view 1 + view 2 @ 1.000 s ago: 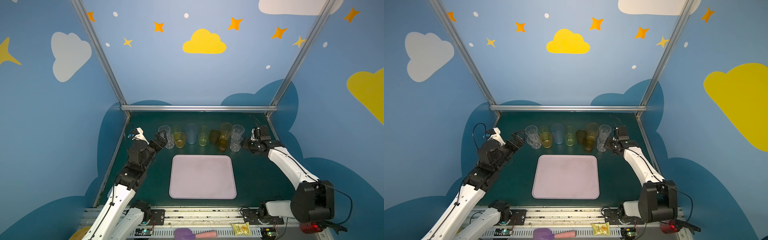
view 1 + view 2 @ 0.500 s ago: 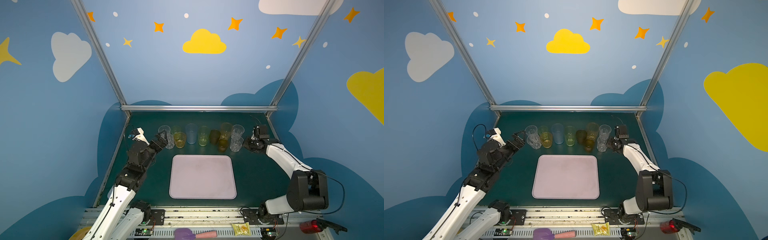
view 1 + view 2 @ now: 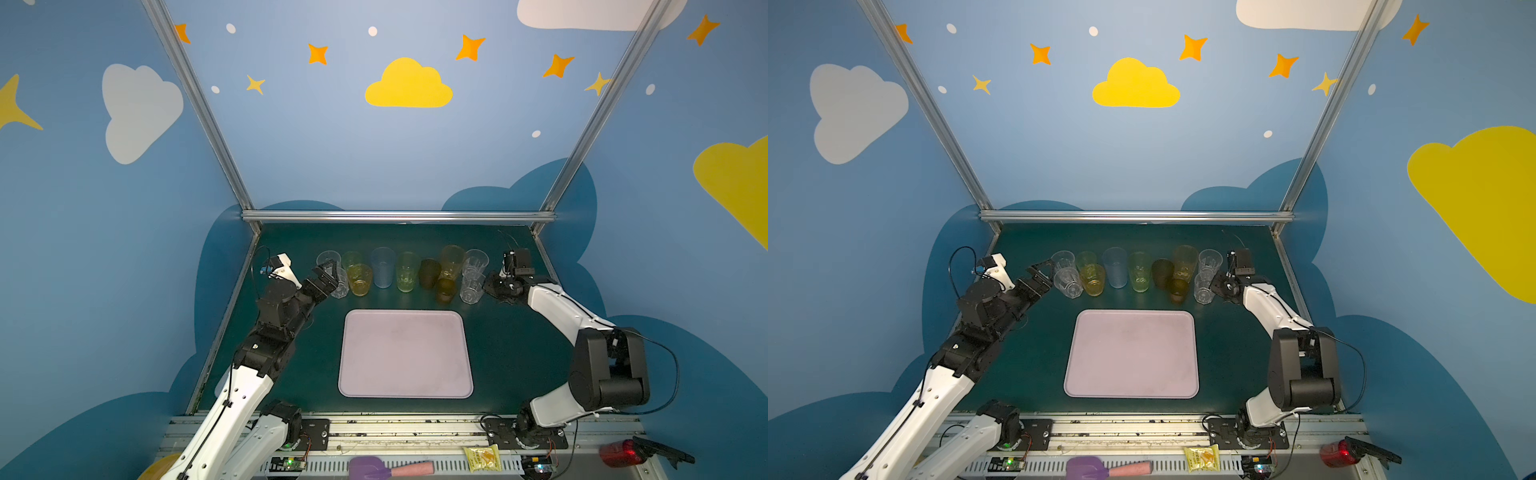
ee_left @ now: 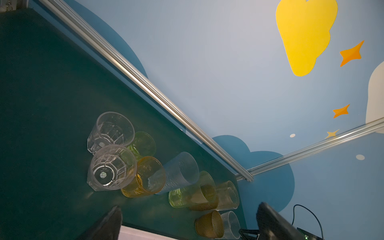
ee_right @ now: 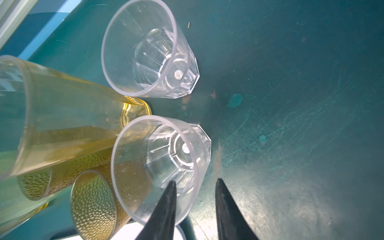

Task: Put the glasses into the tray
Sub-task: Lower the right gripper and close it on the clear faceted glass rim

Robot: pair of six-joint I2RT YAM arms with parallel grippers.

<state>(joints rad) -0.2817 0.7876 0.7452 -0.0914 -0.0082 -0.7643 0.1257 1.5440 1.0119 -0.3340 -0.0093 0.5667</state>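
Several glasses stand in a row at the back of the table, clear ones at both ends and amber, blue, green, brown and yellow ones between. The pink-lilac tray lies bare in front of them. My right gripper straddles the rim of the front right clear glass: one finger is inside, the other outside with a gap to the wall. My left gripper is wide open beside the front left clear glass, holding nothing.
A tall yellow glass and a brown dimpled one press close to the straddled glass. A metal rail bounds the table's back. A purple spatula and a yellow packet lie on the front ledge.
My right gripper's jaws have narrowed around the clear glass's rim and its arm has swung its elbow round. The left arm has not moved.
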